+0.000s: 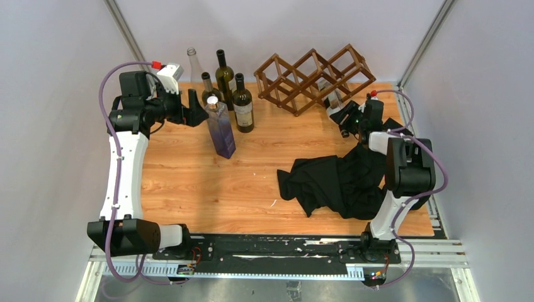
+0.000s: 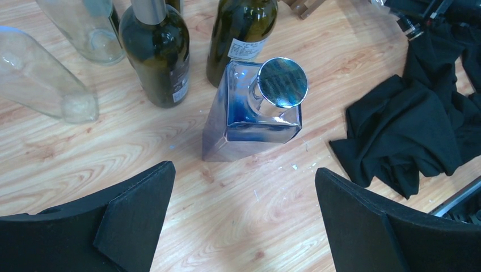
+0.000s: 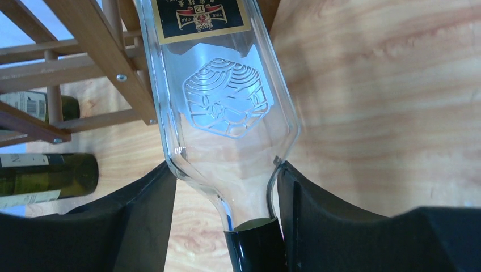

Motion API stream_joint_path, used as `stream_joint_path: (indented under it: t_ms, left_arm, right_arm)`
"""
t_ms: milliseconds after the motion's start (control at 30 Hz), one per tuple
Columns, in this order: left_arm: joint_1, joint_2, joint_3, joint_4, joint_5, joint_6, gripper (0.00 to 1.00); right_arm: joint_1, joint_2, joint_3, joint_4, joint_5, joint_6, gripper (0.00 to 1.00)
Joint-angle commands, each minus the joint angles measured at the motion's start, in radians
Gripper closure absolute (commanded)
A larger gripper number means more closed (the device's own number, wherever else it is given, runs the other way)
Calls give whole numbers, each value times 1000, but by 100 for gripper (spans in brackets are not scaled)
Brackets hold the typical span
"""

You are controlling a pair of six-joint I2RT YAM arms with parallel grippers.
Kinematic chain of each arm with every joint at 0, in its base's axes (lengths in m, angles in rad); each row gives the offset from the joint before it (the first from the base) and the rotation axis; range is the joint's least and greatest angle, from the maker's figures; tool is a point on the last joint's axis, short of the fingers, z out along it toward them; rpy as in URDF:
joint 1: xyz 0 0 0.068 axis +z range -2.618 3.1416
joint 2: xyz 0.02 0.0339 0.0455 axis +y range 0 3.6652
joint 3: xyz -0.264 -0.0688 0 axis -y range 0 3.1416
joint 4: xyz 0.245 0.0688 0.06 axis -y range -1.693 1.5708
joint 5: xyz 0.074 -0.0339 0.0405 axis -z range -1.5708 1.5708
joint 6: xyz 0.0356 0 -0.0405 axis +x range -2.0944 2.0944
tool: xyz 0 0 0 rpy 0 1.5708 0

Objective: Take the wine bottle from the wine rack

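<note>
As the wine bottle (image 3: 227, 96) jutted from the wine rack (image 3: 91, 42), we saw the right end effector (image 3: 225, 170) clamped on its shoulder.

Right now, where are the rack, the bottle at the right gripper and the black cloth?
rack (image 3: 102, 56): right wrist view, on its wide wooden slat.
bottle (image 3: 227, 102): right wrist view, on the embossed emblem of its clear body.
cloth (image 1: 334, 182): top view, on the middle of its folds.

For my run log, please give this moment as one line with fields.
phase: grasp | right gripper: shut on clear bottle, bottle in wine rack | left gripper: open, near blue bottle
</note>
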Motion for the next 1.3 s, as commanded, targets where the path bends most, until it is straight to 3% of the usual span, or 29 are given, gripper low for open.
stream_joint_path:
  t_ms: [0,333,567,800,1067,1267]
  left_arm:
    - [6,-16,36,-19,35,-4,0]
    - [-15,-31,56,-21,89,54,0]
    - [-180,-53,94,-93,-23,207,0]
    - [-260,-32,180,-138,-55,266,0]
    - [-390,-108,152,-154,-75,459,0]
    - [-477,-128,141,-168,-128,564,0]
  right_arm:
    - [-6,-149,-47,57,-33,-10,100]
    - [-1,-410,-227,-75,-45,5,100]
    - [8,-685,-337,-277,19,-46,100]
    - [20,-884,-342,-506,76,-101,100]
    - [158,-1036,-235,-776,183,-142,100]
    - [332,-1076,-146,-925,326,-142,100]
